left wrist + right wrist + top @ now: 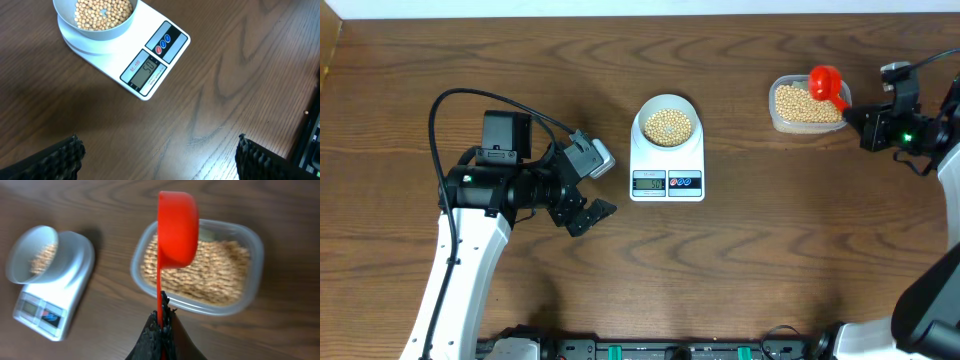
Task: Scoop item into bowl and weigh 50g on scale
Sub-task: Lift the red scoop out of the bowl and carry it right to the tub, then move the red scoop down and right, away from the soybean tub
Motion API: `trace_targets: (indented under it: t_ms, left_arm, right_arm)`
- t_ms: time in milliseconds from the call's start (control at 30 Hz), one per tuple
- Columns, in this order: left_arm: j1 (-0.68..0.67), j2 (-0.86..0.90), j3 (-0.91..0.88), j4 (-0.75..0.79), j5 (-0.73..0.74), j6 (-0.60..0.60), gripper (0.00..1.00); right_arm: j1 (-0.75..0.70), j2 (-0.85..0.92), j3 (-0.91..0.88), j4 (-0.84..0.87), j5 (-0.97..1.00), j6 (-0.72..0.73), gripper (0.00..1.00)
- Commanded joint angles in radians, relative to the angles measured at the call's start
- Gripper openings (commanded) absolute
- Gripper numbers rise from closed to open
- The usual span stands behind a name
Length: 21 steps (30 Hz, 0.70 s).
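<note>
Tan-yellow round beans (668, 124) lay piled in small pale blue-white bowl (668, 99) on flat white digital scale (667, 165), display (147, 70) apparently near 50 — weighing looked done. Right gripper (160, 330) clamped red plastic scoop (177, 227) over clear plastic tub (252, 245); left gripper (160, 150) wide, empty

Left wrist view: the top edge cuts the bowl (100, 35), far rim gone. My left gripper (160, 160) shows only as two fingertips (55, 162) in the bottom corners, rest out of frame. The scale (115, 60) display sits tilted; I can't read the digits for sure. Right wrist view is soft all over: beans (210, 275) in the tub (252, 240) smear together and the scale display is unreadable. The red scoop (177, 230) is turned so I can't see inside. Its handle end is buried in the right gripper (161, 322), fingers cut by the bottom edge. Overhead: display small, reads about 50, right arm (952, 175) cut by the right edge, red scoop hides part of the tub.
</note>
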Motion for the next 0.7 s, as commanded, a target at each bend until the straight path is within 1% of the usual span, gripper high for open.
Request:
trace_targets:
  t_ms: [0,133,267,433,533,667]
  left_arm:
    - [0.004,-0.009,0.024,-0.004,0.006,0.016,0.99]
    - [0.004,-0.009,0.024,-0.004,0.006,0.016,0.98]
    - [0.004,-0.009,0.024,-0.004,0.006,0.016,0.99]
    - [0.004,-0.009,0.024,-0.004,0.006,0.016,0.99]
    - [0.004,-0.009,0.024,-0.004,0.006,0.016,0.99]
    - [0.004,-0.009,0.024,-0.004,0.006,0.016,0.99]
  right_arm:
    - [0.061,-0.035,-0.001,-0.007,0.251,-0.038,0.01]
    - [0.166,-0.035,-0.001,-0.033,0.504,-0.039,0.01]
    - [0.256,-0.035,-0.001,-0.017,0.647,-0.049,0.01]
    - [0.325,-0.040,-0.001,0.020,0.899,-0.049,0.01]
    - [0.344,-0.047,-0.001,0.021,0.957,-0.049,0.01]
    - [0.350,-0.082,0.000,0.022,0.919,-0.006,0.01]
